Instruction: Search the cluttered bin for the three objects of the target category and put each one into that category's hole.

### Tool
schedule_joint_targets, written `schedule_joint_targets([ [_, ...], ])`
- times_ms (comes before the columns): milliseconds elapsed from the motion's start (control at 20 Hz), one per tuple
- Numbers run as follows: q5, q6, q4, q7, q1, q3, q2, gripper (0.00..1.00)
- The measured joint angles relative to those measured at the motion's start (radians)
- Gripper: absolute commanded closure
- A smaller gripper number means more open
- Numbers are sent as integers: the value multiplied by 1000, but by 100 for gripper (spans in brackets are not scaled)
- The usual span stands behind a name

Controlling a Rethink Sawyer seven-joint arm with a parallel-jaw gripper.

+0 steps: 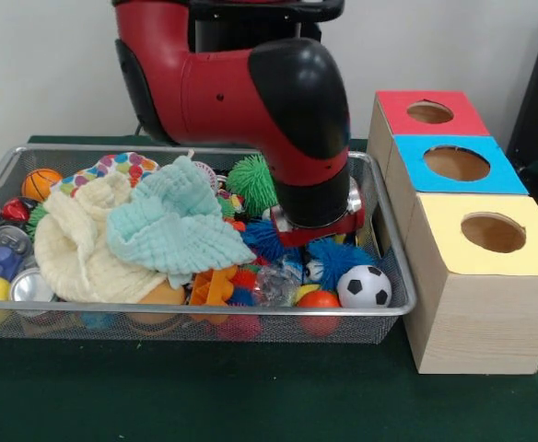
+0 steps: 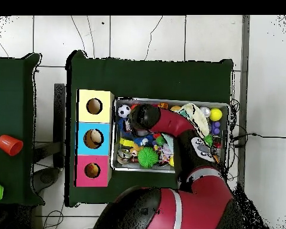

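Note:
The wire mesh bin (image 1: pixel 204 315) is full of toys and cloths; it also shows in the overhead view (image 2: pixel 169 100). My arm's black wrist (image 1: pixel 313 184) reaches down into the bin's right half. My gripper (image 1: pixel 318 234) is low among the toys and mostly hidden. An orange toy figure (image 1: pixel 212 286) lies at the bin's front, partly under a cloth. A yellow toy (image 2: pixel 126 143) shows near the bin's box-side wall. No duck can be made out. The red-topped box's hole (image 1: pixel 429 112) is the farthest of three boxes to the right of the bin; it also shows in the overhead view (image 2: pixel 92 170).
A cream cloth (image 1: pixel 80 247) and a mint cloth (image 1: pixel 172 223) cover the bin's left half. A green spiky ball (image 1: pixel 253 180), blue spiky balls (image 1: pixel 339 258), a soccer ball (image 1: pixel 365 286) and a basketball (image 1: pixel 40 182) lie about. Blue-topped (image 1: pixel 456 164) and yellow-topped (image 1: pixel 493 232) boxes stand nearer.

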Motion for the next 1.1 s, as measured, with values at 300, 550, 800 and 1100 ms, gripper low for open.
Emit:
schedule_joint_targets([
  [300, 5, 140, -97, 0, 0, -12, 50, 0],
  [550, 9, 180, -105, 0, 0, -12, 37, 0],
  [800, 9, 175, -73, 0, 0, -14, -19, 0],
  [1100, 9, 106, 0, 0, 9, -33, -113, 0],
])
